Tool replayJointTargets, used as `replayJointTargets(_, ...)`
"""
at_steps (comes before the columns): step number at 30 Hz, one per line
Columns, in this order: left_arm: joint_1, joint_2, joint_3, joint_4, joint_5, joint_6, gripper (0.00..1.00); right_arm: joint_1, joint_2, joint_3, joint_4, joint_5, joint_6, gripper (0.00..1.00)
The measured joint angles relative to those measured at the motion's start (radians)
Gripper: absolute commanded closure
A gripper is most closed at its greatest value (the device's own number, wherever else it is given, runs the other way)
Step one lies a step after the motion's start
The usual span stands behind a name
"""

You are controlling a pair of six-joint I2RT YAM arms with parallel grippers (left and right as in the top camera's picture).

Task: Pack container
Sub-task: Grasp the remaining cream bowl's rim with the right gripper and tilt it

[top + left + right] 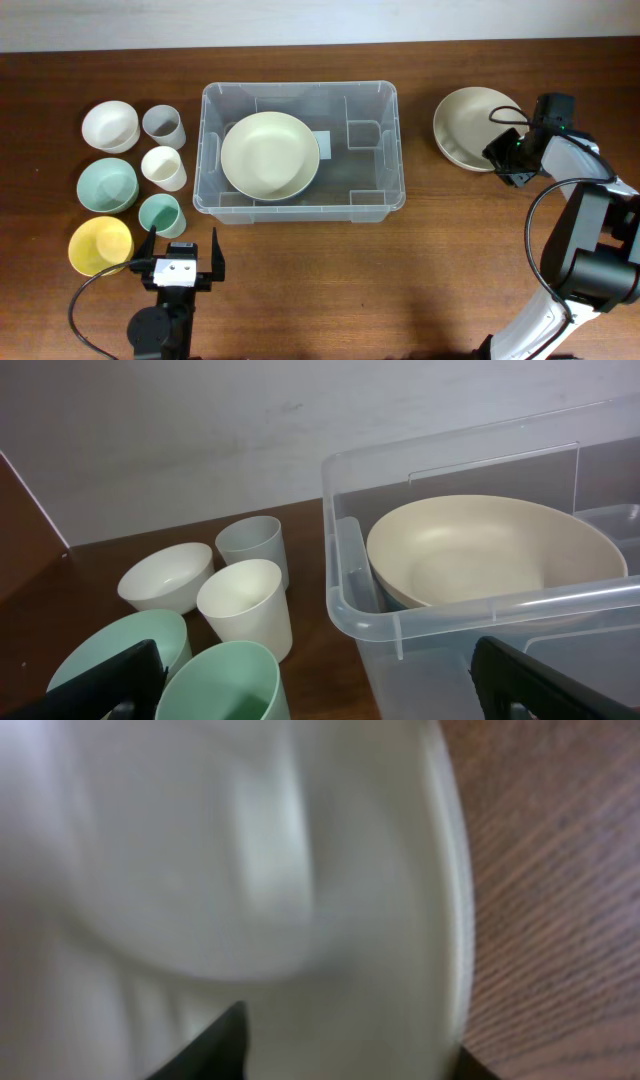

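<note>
The container (300, 88) stood at the middle of the table (400, 290), upright, its long side running left to right. It held one large beige bowl (268, 155), which rested in the left half. A white label (322, 145) showed just beside that bowl, on the container floor. The right half of the container held nothing visible.

The left gripper (182, 240) hung near the front edge of the table, short of the container's front left corner and touching nothing. Its jaws were spread wide and empty. In the left wrist view, its dark fingers (545, 685) showed at both lower corners, with the container rim (480, 610) and the beige bowl (480, 555) ahead.

Six vessels stood left of the container, all apart from it: a white bowl (110, 127) and a grey cup (162, 124) at the back, a mint bowl (107, 186) and a cream cup (164, 168) in the middle, and a yellow bowl (100, 246) and a mint cup (160, 215) at the front. The mint cup stood nearest the left gripper.

The right gripper (512, 150) was at the near right rim of a second beige bowl (465, 120), which lay on the table to the right of the container and well apart from it. The right wrist view was blurred. It showed this bowl (300, 870) filling most of the picture and two dark fingers (215, 1045) at the bottom edge. Whether the jaws gripped the rim could not be told.
</note>
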Motion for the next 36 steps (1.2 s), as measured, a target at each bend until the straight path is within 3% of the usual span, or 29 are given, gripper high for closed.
replayJointTargets(1, 0.000, 0.000, 0.000, 0.000, 0.000, 0.000, 0.00, 0.000, 0.000, 0.000, 0.001, 0.000, -0.001, 0.87)
replayJointTargets(3, 0.000, 0.000, 0.000, 0.000, 0.000, 0.000, 0.00, 0.000, 0.000, 0.000, 0.002, 0.000, 0.007, 0.96)
replayJointTargets(17, 0.000, 0.000, 0.000, 0.000, 0.000, 0.000, 0.00, -0.029, 0.000, 0.056, 0.015, -0.097, 0.035, 0.96)
replayJointTargets(28, 0.000, 0.000, 0.000, 0.000, 0.000, 0.000, 0.00, -0.154, -0.060, 0.360, 0.018, -0.550, 0.038, 0.96)
replayJointTargets(32, 0.000, 0.000, 0.000, 0.000, 0.000, 0.000, 0.00, -0.087, -0.151, 0.403, -0.043, -0.700, 0.006, 0.96)
replayJointTargets(35, 0.000, 0.000, 0.000, 0.000, 0.000, 0.000, 0.00, 0.020, -0.197, 0.411, -0.117, -0.739, -0.046, 0.96)
replayJointTargets(36, 0.000, 0.000, 0.000, 0.000, 0.000, 0.000, 0.00, 0.120, -0.210, 0.414, -0.171, -0.743, -0.088, 0.96)
